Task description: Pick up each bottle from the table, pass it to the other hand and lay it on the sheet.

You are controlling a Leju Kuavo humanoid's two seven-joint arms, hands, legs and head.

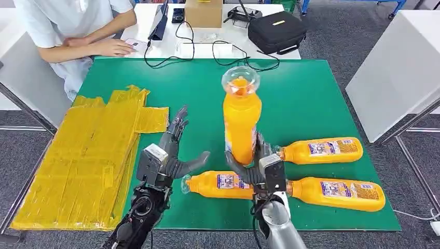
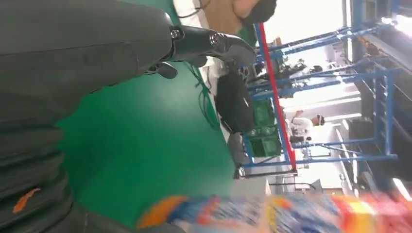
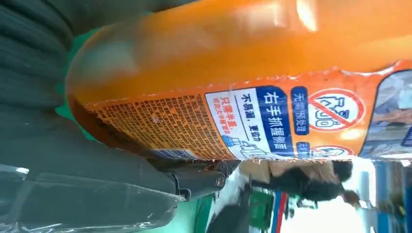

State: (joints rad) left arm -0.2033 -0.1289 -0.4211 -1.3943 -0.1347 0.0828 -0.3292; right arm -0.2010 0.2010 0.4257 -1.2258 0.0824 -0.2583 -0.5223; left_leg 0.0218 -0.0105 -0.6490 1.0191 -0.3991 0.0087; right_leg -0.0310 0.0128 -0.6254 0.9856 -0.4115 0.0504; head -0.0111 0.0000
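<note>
Yellow sheet: crinkled plastic spread over the left part of the green table, its near corner hanging over the table's front edge.
My left hand: released and holding nothing — fingers stretched forward, thumb swung out toward the bottles, hovering just right of the sheet's edge. In my left wrist view the thumb reaches across the green top, with a blurred bottle label along one border.
Near-left bottle: orange, lying on its side on the table, clear cap pointing at my left hand, its other end hidden behind my right hand.
Held bottle: orange, upright with its clear cap on top (label toward me in the right wrist view), lifted above the lying ones.
My right hand: grasping the held bottle around its lower end, fingers wrapped on both sides.
Upper-right bottle: lying on its side, cap toward my right hand, just beside it.
Lower-right bottle: lying on its side near the front edge, parallel to the upper-right one and just apart from it.
Beyond the green top: a white desk with a cardboard box, a black case and cables — a person's hand rests there.
</note>
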